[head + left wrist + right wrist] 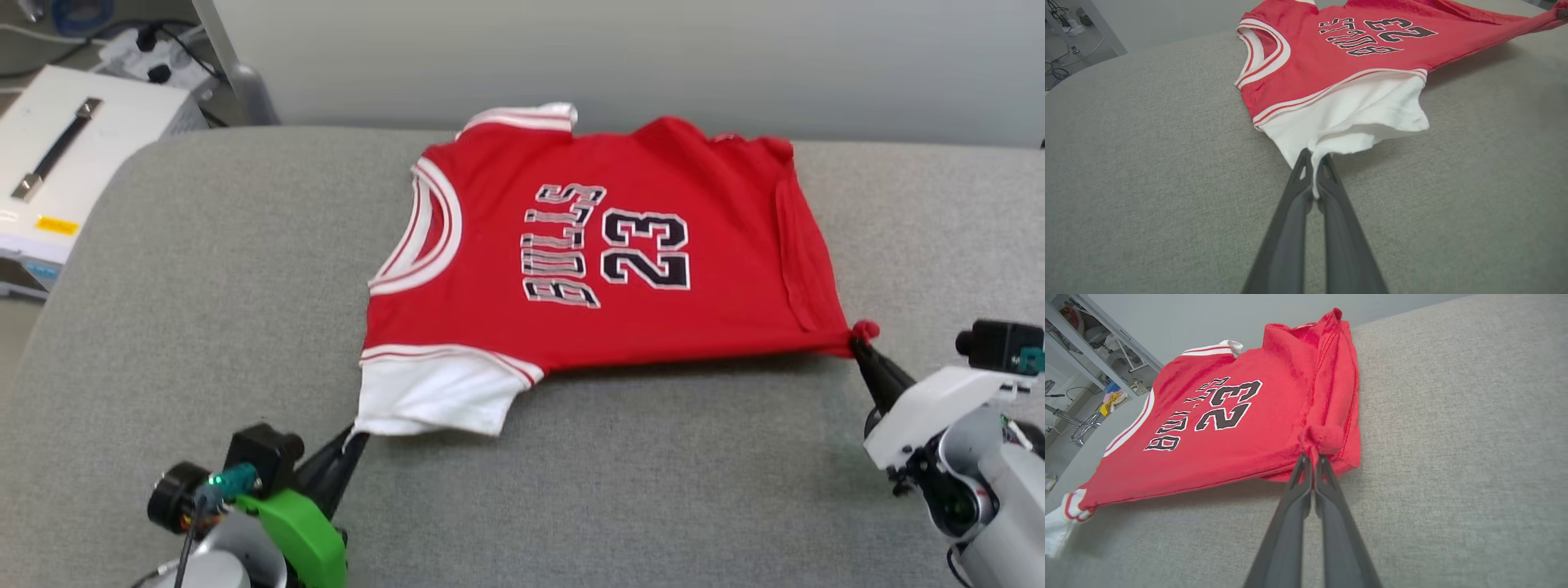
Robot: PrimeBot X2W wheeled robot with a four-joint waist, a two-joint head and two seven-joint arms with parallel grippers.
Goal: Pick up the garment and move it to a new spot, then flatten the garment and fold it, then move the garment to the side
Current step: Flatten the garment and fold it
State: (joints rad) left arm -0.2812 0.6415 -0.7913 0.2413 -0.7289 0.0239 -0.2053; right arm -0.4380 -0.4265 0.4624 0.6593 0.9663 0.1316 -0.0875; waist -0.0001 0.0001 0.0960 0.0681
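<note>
Two pincers are gripping the garment (490, 327) at opposite ends. The left pincer (357, 435), at the lower left of the head view, is clamping shut on the edge of the white sleeve (433, 396). The right pincer (859, 341), near the right edge, is pinching a bunched red hem corner (865, 331), its fingers closed tight with cloth between them. The garment is lying face up across the upper middle of the grey counter (204, 286), neckline toward the left, with its near edge pulled taut and, judging by the shadow beneath, rising slightly off the surface. This is looking like the flattening step, or possibly the shift to a new spot. Next, both arms are likely needing to draw apart evenly, lower the near edge, and let go only once the cloth is lying smooth.
</note>
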